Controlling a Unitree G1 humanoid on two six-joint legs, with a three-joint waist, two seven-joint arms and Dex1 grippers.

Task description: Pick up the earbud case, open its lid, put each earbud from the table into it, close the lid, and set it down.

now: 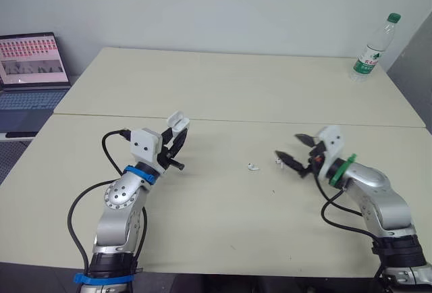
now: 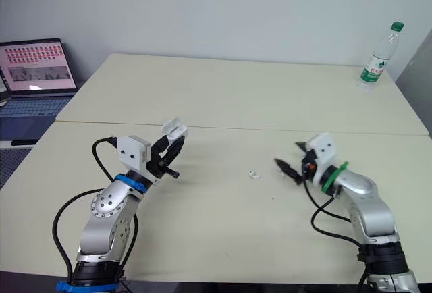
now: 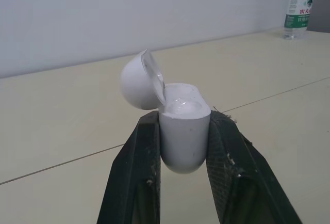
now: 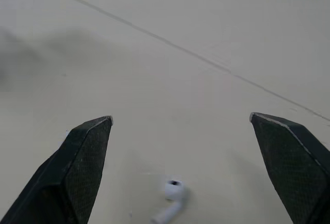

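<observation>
My left gripper (image 1: 173, 138) is shut on the white earbud case (image 1: 177, 123), held upright above the table's left side. The case body (image 3: 183, 131) sits between both fingers, and its lid (image 3: 138, 82) is hinged open. One white earbud (image 1: 253, 167) lies on the table near the middle. A second earbud (image 1: 277, 163) lies just to its right, by the lower finger of my right gripper (image 1: 290, 148). That gripper is open and low over the table. The right wrist view has this earbud (image 4: 171, 198) lying on the table between the spread fingers.
A plastic water bottle (image 1: 373, 48) with a green cap stands at the far right corner of the table (image 1: 223, 90). An open laptop (image 1: 30, 70) sits off the table's left side. A seam crosses the tabletop from left to right.
</observation>
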